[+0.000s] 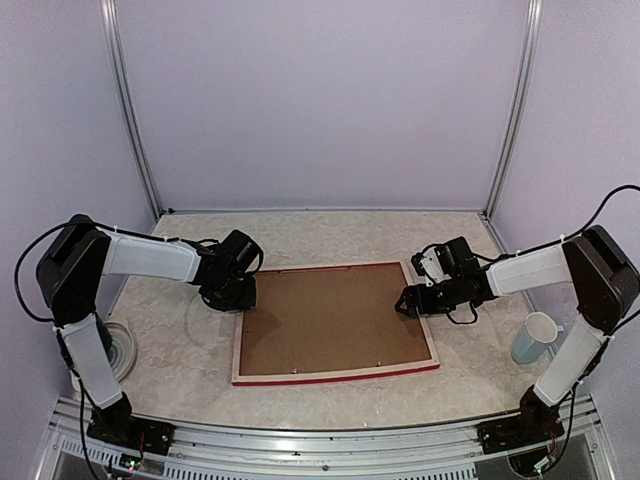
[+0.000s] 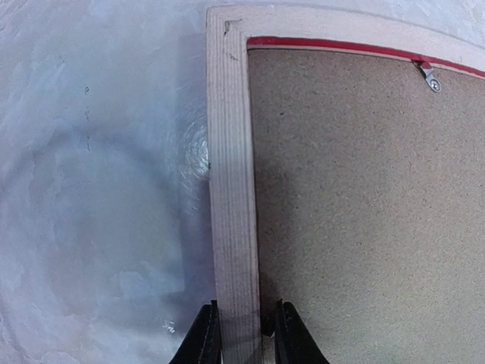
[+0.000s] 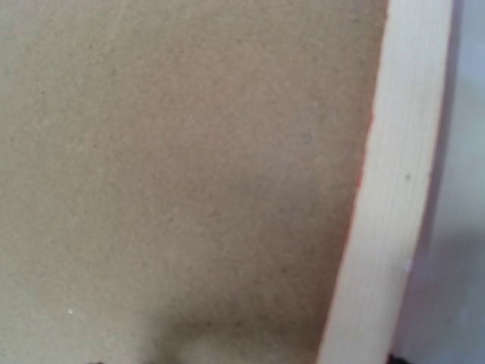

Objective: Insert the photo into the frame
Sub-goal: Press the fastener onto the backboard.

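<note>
We see the left end effector (image 2: 246, 335) clamped on the frame (image 1: 336, 372). Its fingers (image 2: 203, 341) pinch the pale left rail, one outside, one on the backing board (image 1: 330, 318) side. The frame lies flat mid-tabletop (image 1: 330, 240), face down (brown board up, red lip along the near side). The right end effector (image 1: 408, 300) is at the frame's right rail; it's open. A pale cup (image 1: 535, 338) stands by the right edge.
</note>
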Robot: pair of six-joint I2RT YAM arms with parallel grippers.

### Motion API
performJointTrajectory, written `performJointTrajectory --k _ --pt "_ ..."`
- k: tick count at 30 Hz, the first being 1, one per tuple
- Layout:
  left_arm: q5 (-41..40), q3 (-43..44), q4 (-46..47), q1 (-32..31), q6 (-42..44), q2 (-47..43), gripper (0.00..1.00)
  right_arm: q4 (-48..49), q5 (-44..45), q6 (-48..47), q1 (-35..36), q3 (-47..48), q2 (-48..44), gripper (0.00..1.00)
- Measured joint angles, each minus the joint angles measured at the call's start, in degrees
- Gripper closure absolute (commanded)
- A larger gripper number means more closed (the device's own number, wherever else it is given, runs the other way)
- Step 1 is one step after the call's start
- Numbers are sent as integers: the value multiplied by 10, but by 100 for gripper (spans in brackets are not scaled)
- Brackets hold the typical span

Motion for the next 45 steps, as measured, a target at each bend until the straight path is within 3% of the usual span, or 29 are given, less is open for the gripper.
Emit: performJointTrajectory --k 8,13,19,27,31,39,41,45 --pt "-1 0 0 3 2 -3 87 0 0 1 0 1 0 22" --pt "-1 -1 0 3 3 -4 73 -3 0 1 1 2 0 21" --pt "5 -2 4 8 5 -21 63 -12 5 0 4 6 -1 21" --pt "-11 -41 52 29 5 -111 28 -62 6 1 12 6 -20 20" --pt "-14 -77 95 30 3 -148 17 -85 12 2 12 6 -30 20" --pt "-3 -159 189 30 3 -153 9 -122 33 3 12 6 -43 22" --pt "2 -171 214 30 7 -150 2 -127 42 3 12 6 -43 24" --pt "7 -188 258 30 17 -145 1 -132 57 3 12 6 -44 25"
